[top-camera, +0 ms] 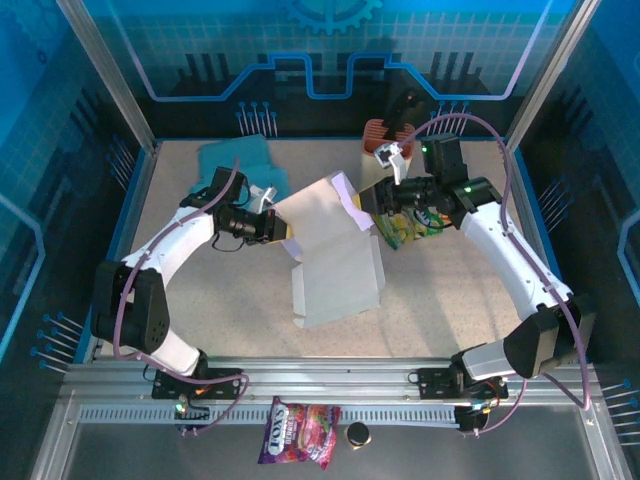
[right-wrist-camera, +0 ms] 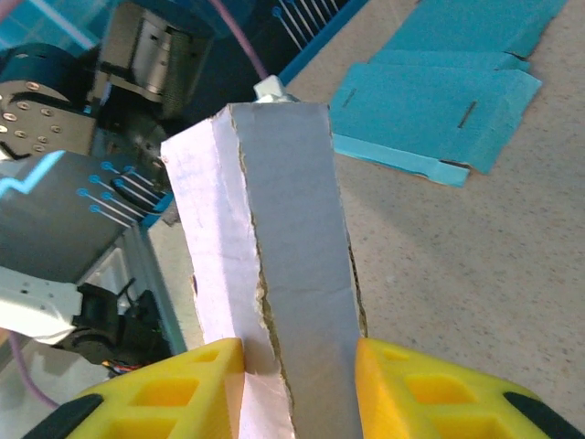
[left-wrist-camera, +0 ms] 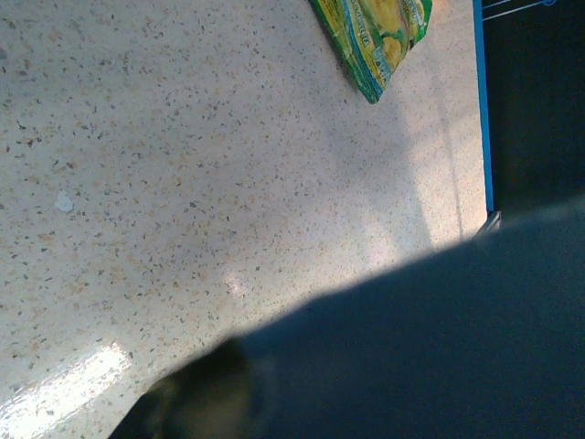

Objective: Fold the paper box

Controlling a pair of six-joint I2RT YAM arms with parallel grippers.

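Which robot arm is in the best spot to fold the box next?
Probably right: the right gripper hugs a raised flap of the paper box with both yellow fingers, while the left gripper just pinches the opposite edge.

Speckled table [top-camera: 450,290], teal cardboard [top-camera: 235,160], green snack bag [top-camera: 402,233], paper box [top-camera: 340,285] lower end

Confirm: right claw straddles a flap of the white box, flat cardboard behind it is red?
Colour is wrong: the flat cardboard is teal, not red, per the right wrist view. The right claw does straddle a flap of the white box.
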